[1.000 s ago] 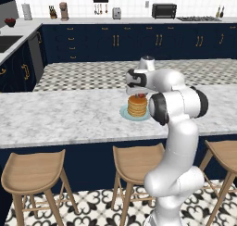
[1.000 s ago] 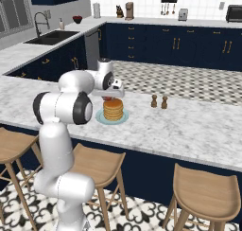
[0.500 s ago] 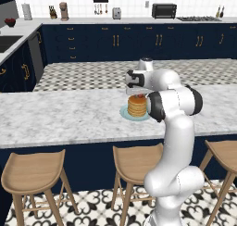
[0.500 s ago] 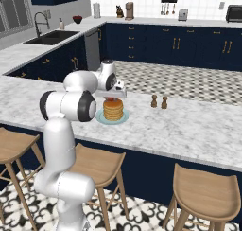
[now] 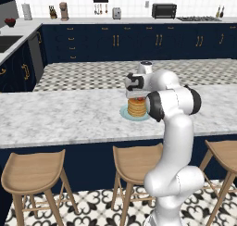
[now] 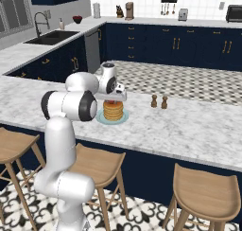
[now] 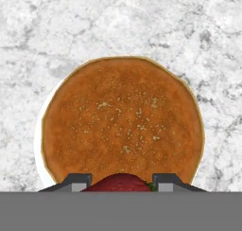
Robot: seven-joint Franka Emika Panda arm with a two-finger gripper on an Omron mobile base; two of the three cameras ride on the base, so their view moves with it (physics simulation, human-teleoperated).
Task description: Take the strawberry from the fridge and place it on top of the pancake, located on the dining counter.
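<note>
In the hand view I look straight down on the pancake (image 7: 123, 126), a round golden-brown stack on a pale plate (image 7: 38, 145). My gripper (image 7: 122, 180) is shut on the red strawberry (image 7: 120, 183), which sits between the two dark fingertips just above the stack's near edge. In the base views the gripper (image 5: 136, 95) (image 6: 112, 100) hangs right over the pancake (image 5: 137, 108) (image 6: 113, 111) on the marble dining counter (image 5: 60, 118) (image 6: 189, 126). The fridge is out of view.
Two small dark shakers (image 6: 159, 102) stand on the counter to the right of the plate. Wooden stools (image 5: 32, 172) (image 5: 134, 162) (image 6: 203, 187) line the near side. A sink counter (image 6: 52, 36) and navy cabinets lie beyond.
The arm's elbow has shifted a little. The hand has stayed over the pancake stack, still shut on the strawberry.
</note>
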